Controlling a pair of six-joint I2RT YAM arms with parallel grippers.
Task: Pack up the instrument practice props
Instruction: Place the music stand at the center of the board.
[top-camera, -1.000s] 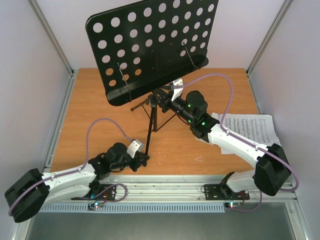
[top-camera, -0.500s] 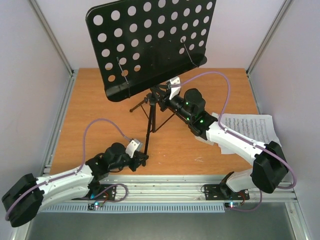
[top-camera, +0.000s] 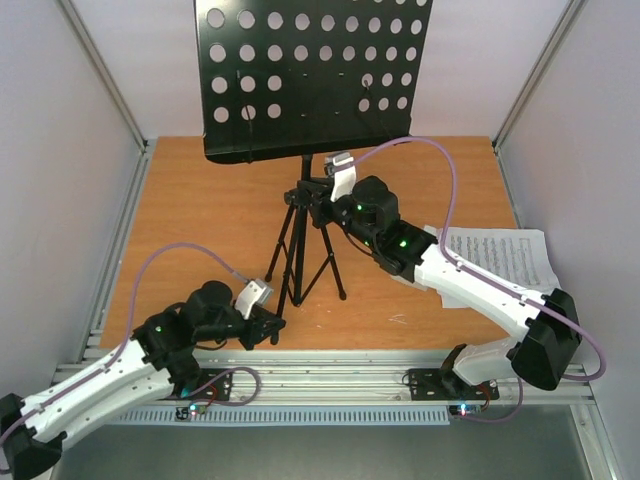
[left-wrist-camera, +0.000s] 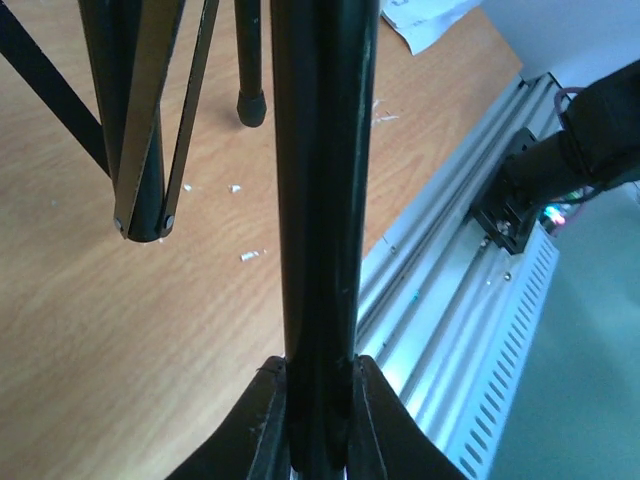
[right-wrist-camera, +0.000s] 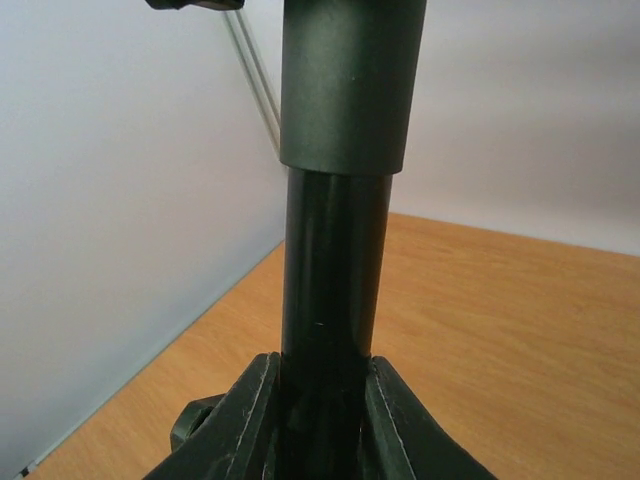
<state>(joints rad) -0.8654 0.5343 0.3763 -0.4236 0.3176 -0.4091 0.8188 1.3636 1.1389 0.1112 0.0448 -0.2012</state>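
Jaws of the left gripper (left-wrist-camera: 320, 430) are clamped on a black tripod leg (left-wrist-camera: 318, 200) of the music stand (top-camera: 310, 80). The left wrist view shows both fingers (left-wrist-camera: 262, 425) pressed to the tube's sides with no gap. The top view places this grip low on the leg, near its foot, by the near edge of the table (top-camera: 190, 220), left of centre.

The left wrist view gives the underside detail:
- the lower end of the centre post (left-wrist-camera: 140, 215) with its thin braces
- a second leg's rubber foot (left-wrist-camera: 250, 105) on the wood beyond
- small white flecks on the tabletop
- the metal rail (left-wrist-camera: 450, 290) off to the right

The stand is upright mid-table with its tripod legs spread. The round-holed desk (top-camera: 300, 110) sits high at the back, its holed face toward the camera. It is seen in the top view only.

The right gripper (top-camera: 308, 197) is closed on the stand's post at the leg hub, below the desk. The right wrist view confirms it, with both fingers (right-wrist-camera: 250, 420) tight against the glossy black tube. A wider matt grey collar (right-wrist-camera: 345, 90) sits a little above them. That collar cannot be made out from above.

The sheet of music (top-camera: 505, 258) lies flat on the table at far right, its left corner hidden behind the right arm. A white corner of it also shows at the top edge of the left wrist view.
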